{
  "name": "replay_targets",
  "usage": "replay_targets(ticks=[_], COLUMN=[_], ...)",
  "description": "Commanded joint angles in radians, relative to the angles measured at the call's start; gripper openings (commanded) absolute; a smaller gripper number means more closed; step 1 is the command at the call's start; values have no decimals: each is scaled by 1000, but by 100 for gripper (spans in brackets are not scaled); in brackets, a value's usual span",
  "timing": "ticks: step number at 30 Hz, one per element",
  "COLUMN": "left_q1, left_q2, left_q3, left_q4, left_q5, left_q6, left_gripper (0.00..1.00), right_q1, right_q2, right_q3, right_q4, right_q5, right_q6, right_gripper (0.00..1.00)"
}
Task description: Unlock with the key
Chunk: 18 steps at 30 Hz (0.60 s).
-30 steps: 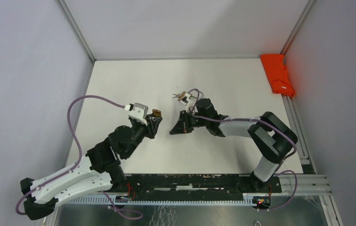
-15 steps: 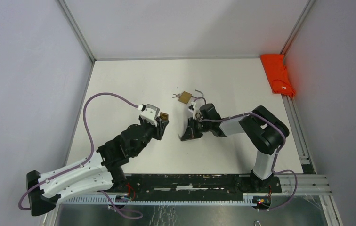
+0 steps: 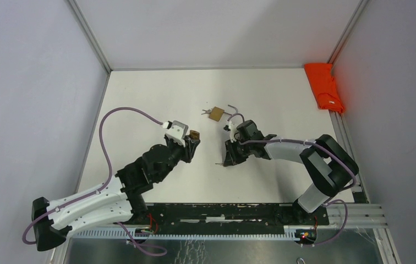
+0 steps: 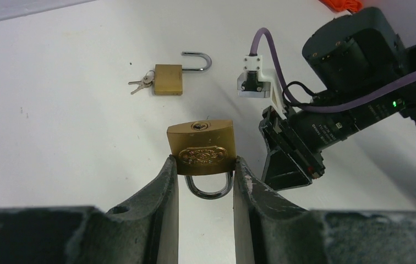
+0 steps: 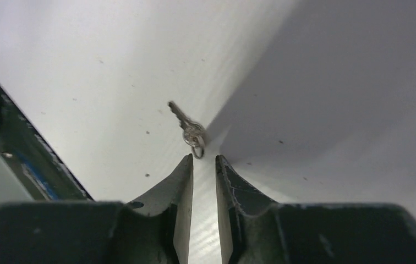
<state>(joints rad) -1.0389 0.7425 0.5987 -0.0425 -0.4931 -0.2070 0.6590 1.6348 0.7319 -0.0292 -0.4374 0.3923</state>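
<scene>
A robotics lab test cell: a plain white table [image 3: 156, 93] is boxed in by grey panel walls [image 3: 24, 99] on aluminium framing [image 3: 89, 34]. The left arm [image 3: 93, 202] and right arm [image 3: 285, 149] are bolted to a black rail [image 3: 222, 212] along the frame's bottom. Purple cabling [image 3: 130, 110] hangs loose, and an orange cloth [image 3: 323, 87] lies at upper right.

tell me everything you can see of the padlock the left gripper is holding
The padlock has a brass-looking body with an embossed oval badge and a silvery shackle that looks closed. The left gripper pinches its sides between both fingers, shackle toward the wrist, keyhole end facing away, no key in it.
</scene>
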Motion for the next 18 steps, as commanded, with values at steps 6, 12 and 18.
replay_targets(ticks=[6, 12, 18], left_q1=[3, 3, 2], left_q2=[21, 13, -4], left_q3=[24, 29, 27], left_q4=[82, 75, 61], left_q5=[5, -4, -13], left_q6=[35, 38, 36], left_gripper=[2, 2, 2], right_q1=[9, 26, 49], right_q2=[-20, 22, 38], right_q3=[130, 191, 182], right_q4=[-263, -281, -206], right_q5=[159, 133, 11], right_q6=[-219, -245, -194], right_gripper=[33, 36, 36])
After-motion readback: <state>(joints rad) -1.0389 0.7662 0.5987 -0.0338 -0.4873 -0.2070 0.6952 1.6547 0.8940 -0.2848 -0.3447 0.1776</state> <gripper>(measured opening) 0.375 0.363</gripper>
